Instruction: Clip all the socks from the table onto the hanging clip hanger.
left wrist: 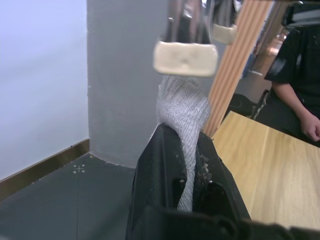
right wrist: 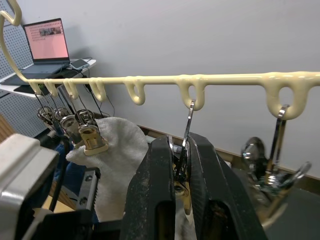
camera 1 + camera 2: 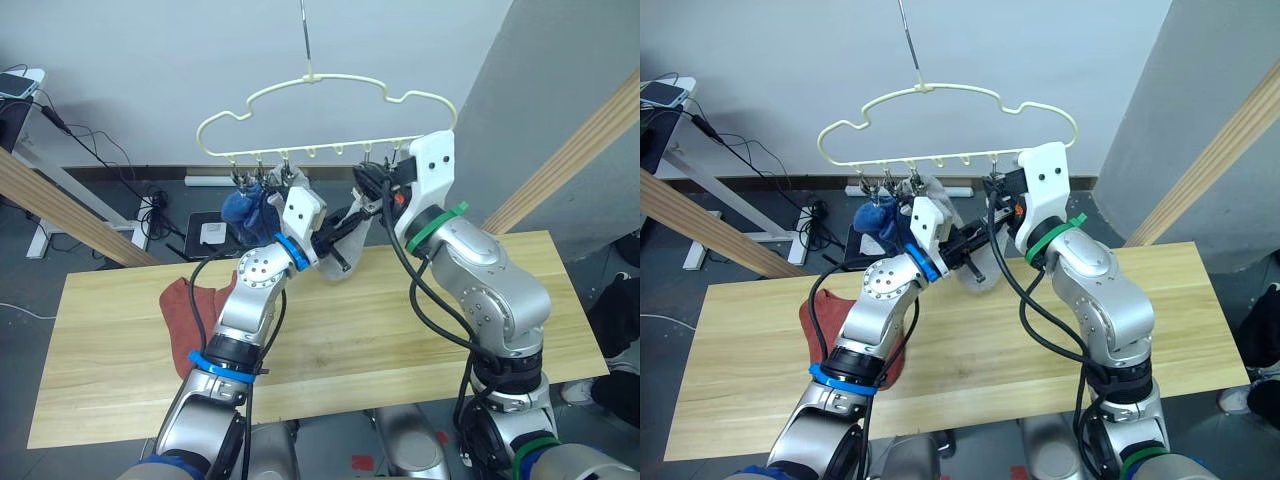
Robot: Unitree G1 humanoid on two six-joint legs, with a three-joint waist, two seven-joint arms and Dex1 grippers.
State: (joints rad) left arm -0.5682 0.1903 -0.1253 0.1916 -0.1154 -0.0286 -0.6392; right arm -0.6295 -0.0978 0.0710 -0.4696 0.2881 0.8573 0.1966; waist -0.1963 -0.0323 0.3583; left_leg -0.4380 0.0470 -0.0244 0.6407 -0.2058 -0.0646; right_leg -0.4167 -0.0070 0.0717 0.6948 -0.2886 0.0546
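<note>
The right end effector [image 2: 181,165] was squeezed shut on one of the hanger's metal clips [image 2: 186,150], up under the bottom bar of the pale yellow clip hanger [image 3: 330,148]. Just left of it, the left end effector [image 1: 186,150] was clamped on a light grey sock [image 1: 182,107], holding its top edge right below a clip pad. So the sock was up in the air between the two arms, near the middle of the hanger.

Further left, a blue sock [image 3: 243,207] already hung from the clips, with another light grey sock [image 2: 117,145] pinned beside it. A rust-red sock [image 3: 190,305] lay on the surface [image 3: 400,320], left side, partly behind the left arm.

What could go wrong (just my guess): the hanger hangs free on a thin hook, so a push from either arm could swing it and the sock edge would miss the clip's mouth. Letting the clip go early would pinch too little fabric and drop the sock.
</note>
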